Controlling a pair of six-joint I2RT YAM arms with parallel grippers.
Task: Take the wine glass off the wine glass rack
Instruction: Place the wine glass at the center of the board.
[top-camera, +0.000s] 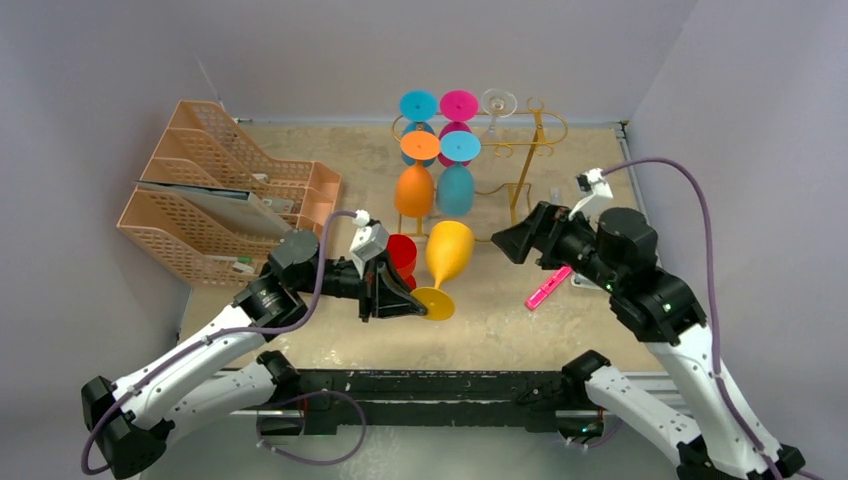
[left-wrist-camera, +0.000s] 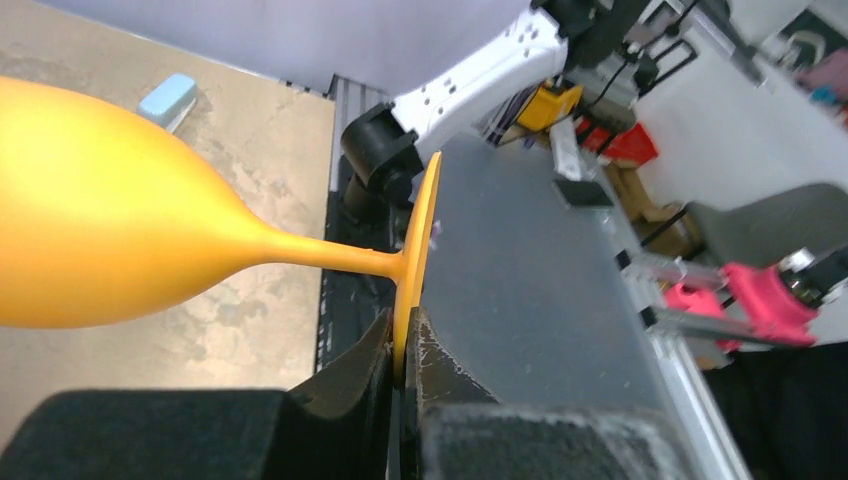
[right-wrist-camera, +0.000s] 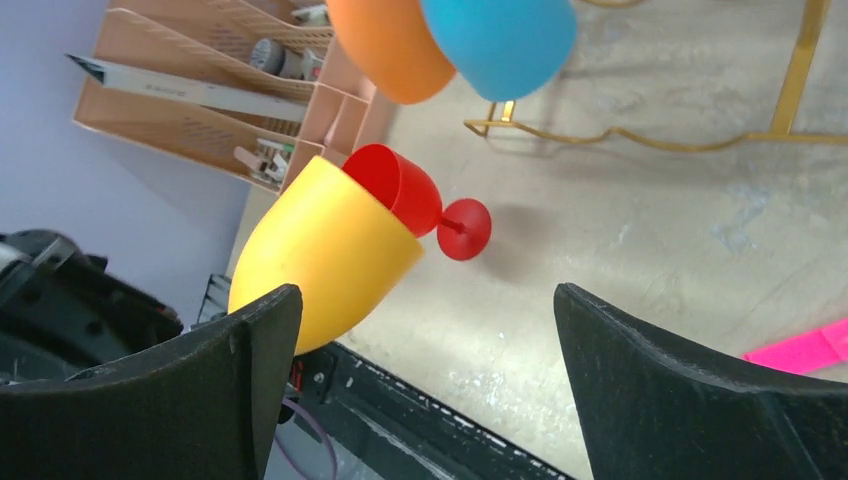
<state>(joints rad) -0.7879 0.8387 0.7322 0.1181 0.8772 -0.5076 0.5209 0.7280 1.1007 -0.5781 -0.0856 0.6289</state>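
Note:
A yellow wine glass (top-camera: 448, 255) (right-wrist-camera: 330, 250) hangs sideways in the air over the front of the table. My left gripper (top-camera: 412, 302) (left-wrist-camera: 405, 335) is shut on the rim of its round foot (left-wrist-camera: 418, 240), and the bowl (left-wrist-camera: 100, 250) points away from the fingers. Just right of the bowl, my right gripper (top-camera: 503, 243) (right-wrist-camera: 425, 300) stands wide open with nothing between its fingers. The gold wire wine glass rack (top-camera: 541, 140) (right-wrist-camera: 640, 140) stands at the back. An orange glass (top-camera: 414, 190), a teal glass (top-camera: 456, 188) and others hang upside down from it.
A red glass (top-camera: 402, 252) (right-wrist-camera: 400, 185) stands upright beside the left gripper. Peach mesh file trays (top-camera: 220, 190) (right-wrist-camera: 190, 90) stand at the left. A pink bar (top-camera: 548, 288) (right-wrist-camera: 800, 350) lies under the right arm. A pale blue block (left-wrist-camera: 168, 97) lies on the table.

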